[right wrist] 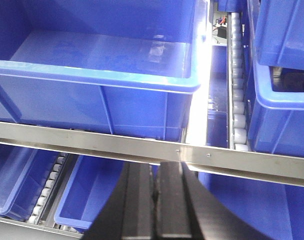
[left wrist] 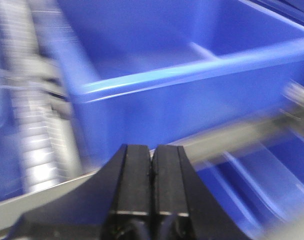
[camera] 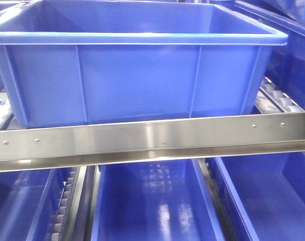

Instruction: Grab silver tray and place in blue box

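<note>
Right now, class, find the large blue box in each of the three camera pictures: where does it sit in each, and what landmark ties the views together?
Exterior front view: the blue box fills the upper half.
Left wrist view: blurred, it spans the upper centre and right, above the left gripper.
Right wrist view: upper left, above the right gripper.
Shared landmark: the steel rail crossing below its front wall.

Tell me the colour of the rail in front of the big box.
Shiny silver metal: the rail runs under the blue box, clearest in the front view.
</note>
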